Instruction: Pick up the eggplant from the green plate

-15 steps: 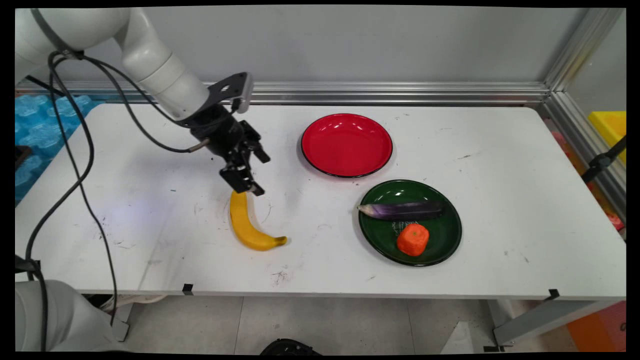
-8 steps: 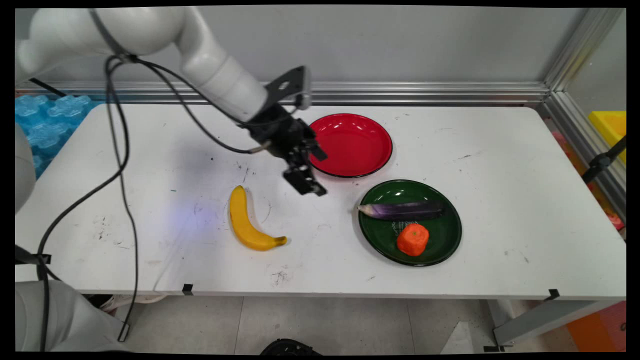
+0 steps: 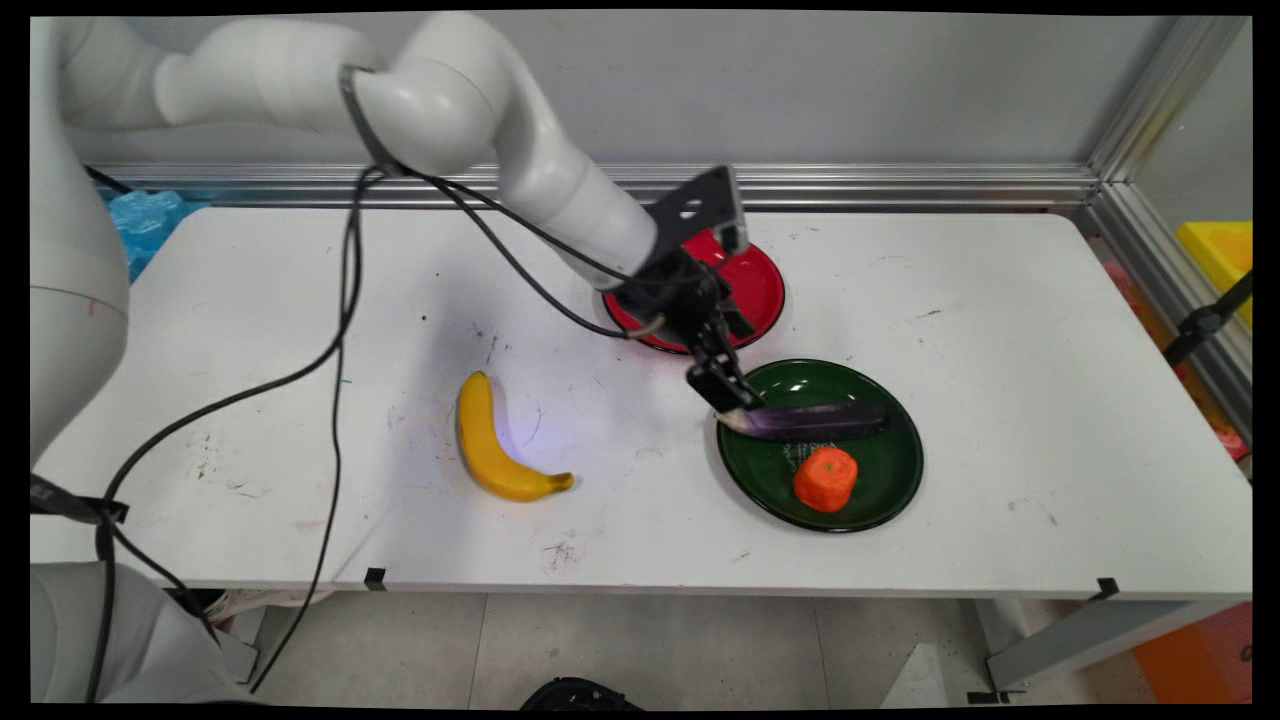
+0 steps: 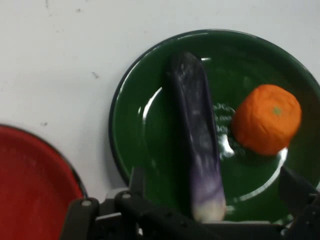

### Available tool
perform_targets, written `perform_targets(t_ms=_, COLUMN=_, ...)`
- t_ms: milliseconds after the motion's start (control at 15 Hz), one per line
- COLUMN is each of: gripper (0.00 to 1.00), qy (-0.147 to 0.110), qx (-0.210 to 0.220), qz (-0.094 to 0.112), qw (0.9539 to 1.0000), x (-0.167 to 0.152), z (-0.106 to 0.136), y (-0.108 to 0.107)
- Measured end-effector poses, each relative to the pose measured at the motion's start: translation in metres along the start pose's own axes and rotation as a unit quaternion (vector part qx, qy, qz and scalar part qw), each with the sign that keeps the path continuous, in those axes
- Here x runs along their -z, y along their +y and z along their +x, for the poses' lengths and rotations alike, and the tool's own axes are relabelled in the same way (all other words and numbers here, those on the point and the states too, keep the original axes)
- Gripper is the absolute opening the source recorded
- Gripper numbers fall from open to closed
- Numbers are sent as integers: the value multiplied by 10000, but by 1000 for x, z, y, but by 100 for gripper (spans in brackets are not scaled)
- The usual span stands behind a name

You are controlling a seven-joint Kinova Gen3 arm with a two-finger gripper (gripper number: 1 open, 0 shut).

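My gripper [image 3: 730, 395] hangs over the left rim of a green plate [image 3: 885, 470], right above the pale tip of a purple eggplant [image 3: 815, 422] that lies across the plate. In the hand view the gripper [image 4: 213, 177] is open, its two fingers standing wide on either side of the eggplant [image 4: 197, 130] without touching it. An orange fruit [image 3: 826, 478] sits on the same plate beside the eggplant, also seen as the orange fruit [image 4: 266, 119] in the hand view on the green plate [image 4: 145, 150].
A red plate [image 3: 762, 285] lies just behind the gripper, partly hidden by the arm, and shows as the red plate [image 4: 30, 185] in the hand view. A yellow banana [image 3: 490, 445] lies on the table to the left. Black cables hang from the arm.
The gripper has travelled right, from the banana's top end past the red plate's front to the green plate. Nothing on the table has moved.
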Motion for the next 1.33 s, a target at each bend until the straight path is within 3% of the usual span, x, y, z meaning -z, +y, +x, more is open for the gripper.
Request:
perform_targets(t_ms=600, gripper=100, qy=-2, qx=-35, qz=136, qw=9999, x=-76, z=4, y=-1)
perform_targets(t_ms=1067, gripper=100, qy=-27, qx=-63, qz=155, qw=9999, x=-103, z=0, y=2)
perform_targets(t_ms=1133, gripper=0, qy=-31, qx=-65, qz=153, qw=9999, x=-105, z=-1, y=2)
perform_targets(t_ms=1333, gripper=0, qy=-31, qx=-60, qz=122, qw=9999, x=-111, z=-2, y=4)
